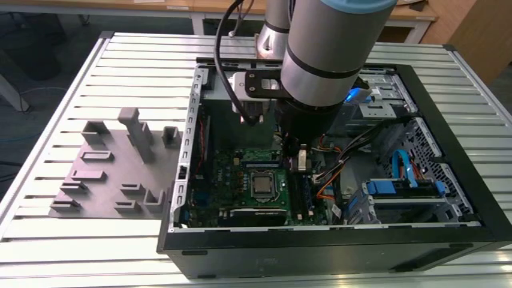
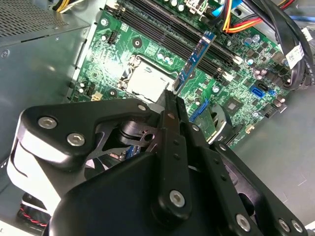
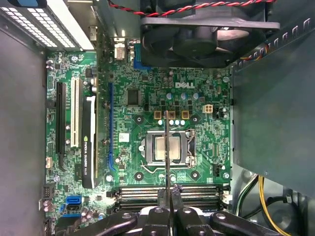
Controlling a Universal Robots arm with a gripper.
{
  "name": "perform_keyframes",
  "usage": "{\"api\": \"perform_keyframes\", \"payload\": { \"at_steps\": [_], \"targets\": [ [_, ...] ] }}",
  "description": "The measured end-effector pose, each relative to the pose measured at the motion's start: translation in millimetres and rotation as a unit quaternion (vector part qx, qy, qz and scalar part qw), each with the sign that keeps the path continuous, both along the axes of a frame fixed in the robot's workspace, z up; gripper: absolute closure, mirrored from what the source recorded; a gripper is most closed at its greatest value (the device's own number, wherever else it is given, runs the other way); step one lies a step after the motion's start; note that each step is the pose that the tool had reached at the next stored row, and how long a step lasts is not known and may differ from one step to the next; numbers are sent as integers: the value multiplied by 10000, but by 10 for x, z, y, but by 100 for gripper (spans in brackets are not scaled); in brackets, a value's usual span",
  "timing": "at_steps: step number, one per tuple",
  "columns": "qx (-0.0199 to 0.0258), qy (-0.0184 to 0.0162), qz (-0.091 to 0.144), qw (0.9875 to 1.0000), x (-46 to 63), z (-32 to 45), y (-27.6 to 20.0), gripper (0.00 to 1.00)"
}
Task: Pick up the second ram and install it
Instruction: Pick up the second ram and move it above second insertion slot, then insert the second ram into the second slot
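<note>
Blue second ram (image 2: 195,61) clamped in gripper (image 2: 173,97) above motherboard (image 2: 123,39)

The slatted table (image 1: 80,252) is bare ribbed metal. The gripper (image 2: 173,93) looks matt black, the second ram (image 2: 195,59) smooth blue

A robotics lab: slatted metal bench (image 1: 120,54), open PC case (image 1: 320,255), grey jig (image 1: 104,180) at its 9 o'clock, wooden desks (image 1: 160,7) at 12 o'clock
</note>
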State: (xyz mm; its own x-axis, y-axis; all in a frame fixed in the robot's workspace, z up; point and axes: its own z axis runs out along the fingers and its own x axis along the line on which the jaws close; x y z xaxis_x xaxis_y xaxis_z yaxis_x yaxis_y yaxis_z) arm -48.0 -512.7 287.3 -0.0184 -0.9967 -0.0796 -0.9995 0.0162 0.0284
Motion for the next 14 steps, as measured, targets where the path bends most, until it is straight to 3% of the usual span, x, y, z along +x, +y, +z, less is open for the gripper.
{"api": "perform_keyframes", "payload": {
  "at_steps": [8,14],
  "targets": [
    [0,0,-17,10000,0,0,0,90],
    [0,0,-377,9993,0,-1,-1,90]
  ]
}}
